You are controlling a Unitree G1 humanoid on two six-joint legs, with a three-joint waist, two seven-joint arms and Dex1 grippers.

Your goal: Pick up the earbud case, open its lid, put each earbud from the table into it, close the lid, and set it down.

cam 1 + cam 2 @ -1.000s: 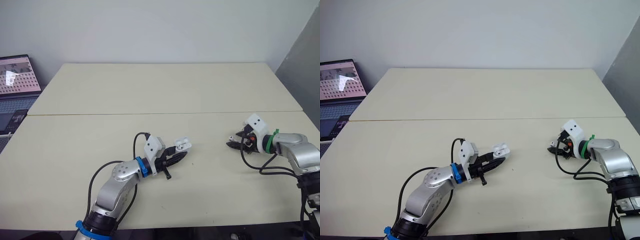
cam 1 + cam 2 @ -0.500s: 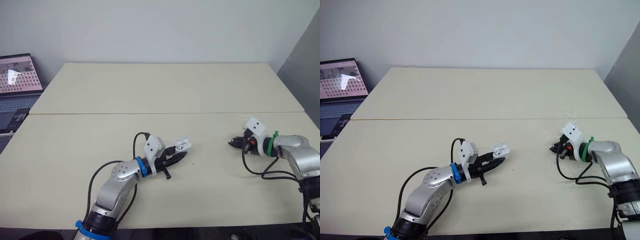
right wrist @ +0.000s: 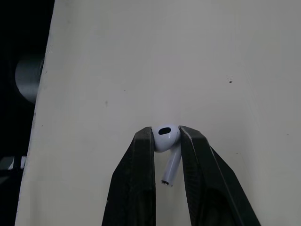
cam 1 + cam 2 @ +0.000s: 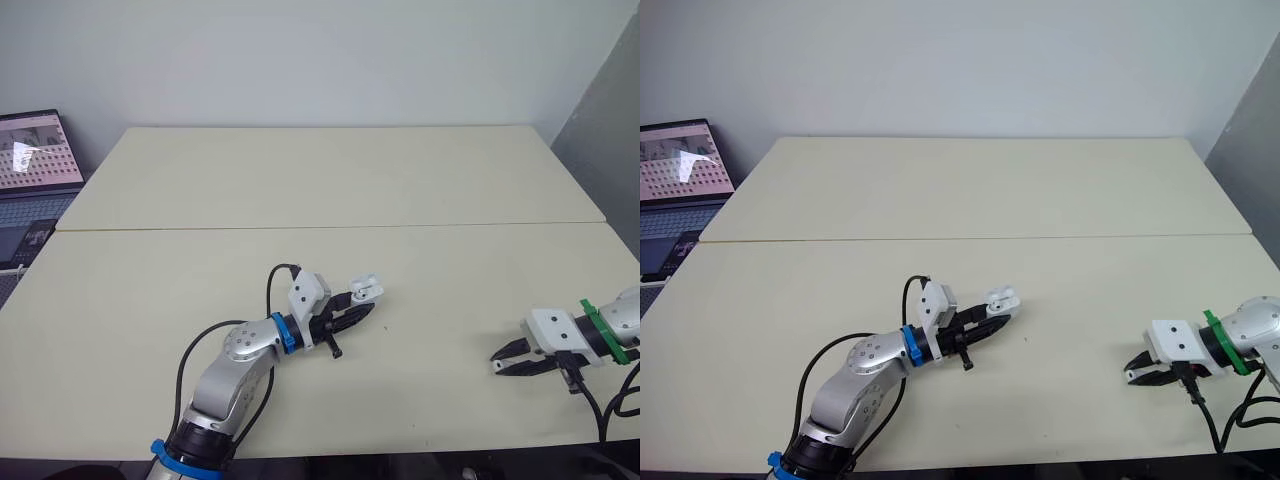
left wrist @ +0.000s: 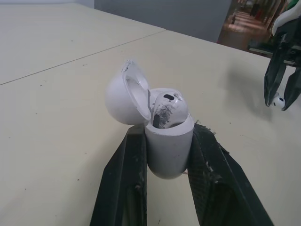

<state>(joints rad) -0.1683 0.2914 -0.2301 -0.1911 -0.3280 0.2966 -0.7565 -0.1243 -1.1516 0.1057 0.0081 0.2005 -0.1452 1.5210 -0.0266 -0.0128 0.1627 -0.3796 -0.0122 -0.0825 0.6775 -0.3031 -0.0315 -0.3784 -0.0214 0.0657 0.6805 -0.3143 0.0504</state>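
My left gripper (image 4: 352,312) is shut on the white earbud case (image 5: 167,139) near the middle of the table. The case's lid (image 5: 125,93) stands open and one earbud (image 5: 168,100) sits inside it. My right gripper (image 4: 510,359) is at the right, near the table's front edge, shut on a white earbud (image 3: 165,143) with its stem hanging down between the fingers. In the left wrist view the right gripper (image 5: 281,94) shows with that earbud (image 5: 279,101) at its tips.
A laptop (image 4: 30,165) with a lit screen stands off the table's far left corner. The cream table (image 4: 330,180) has a seam running across its middle. A grey panel (image 4: 610,120) rises beyond the right edge.
My right arm has swung from the mid-right of the table back toward the front edge, carrying the earbud. The left gripper and the case have stayed in place.
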